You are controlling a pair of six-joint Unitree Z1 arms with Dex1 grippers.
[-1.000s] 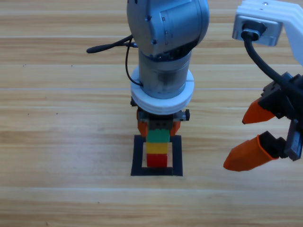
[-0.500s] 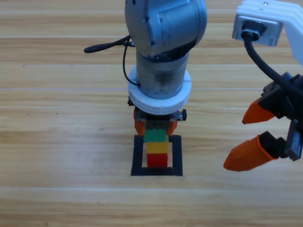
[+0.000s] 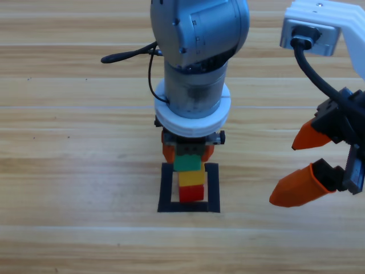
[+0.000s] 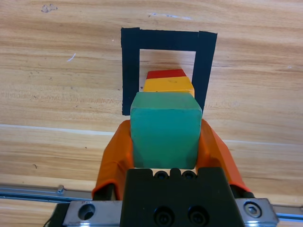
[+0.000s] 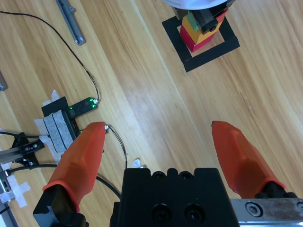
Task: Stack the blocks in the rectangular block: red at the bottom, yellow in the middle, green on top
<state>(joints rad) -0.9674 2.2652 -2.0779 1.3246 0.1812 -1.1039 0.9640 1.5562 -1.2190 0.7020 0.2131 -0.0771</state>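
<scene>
Three small matte cubes stand stacked inside the black tape rectangle [image 3: 165,188] on the pale, grained wooden table [image 3: 68,171]: the red cube [image 3: 191,193] at the bottom, the yellow cube [image 3: 191,177] on it, and the teal-green cube [image 3: 187,162] on top. The tape outline is flat and hollow, bare wood showing inside it around the stack. In the left wrist view the green cube's [image 4: 164,135] face is smooth with softly rounded corners, and the yellow and red edges show just beyond it.

The left gripper [image 3: 188,153] hangs straight down from the grey arm over the stack, hiding the cube's far side; its orange jaws press against the green cube's two sides, pinching it.

The right gripper [image 3: 303,165] waits at the right edge, well apart from the stack, jaws spread wide with nothing between them. The right wrist view shows black cables [image 5: 85,66] and a small taped-down device [image 5: 71,112] on the table.
</scene>
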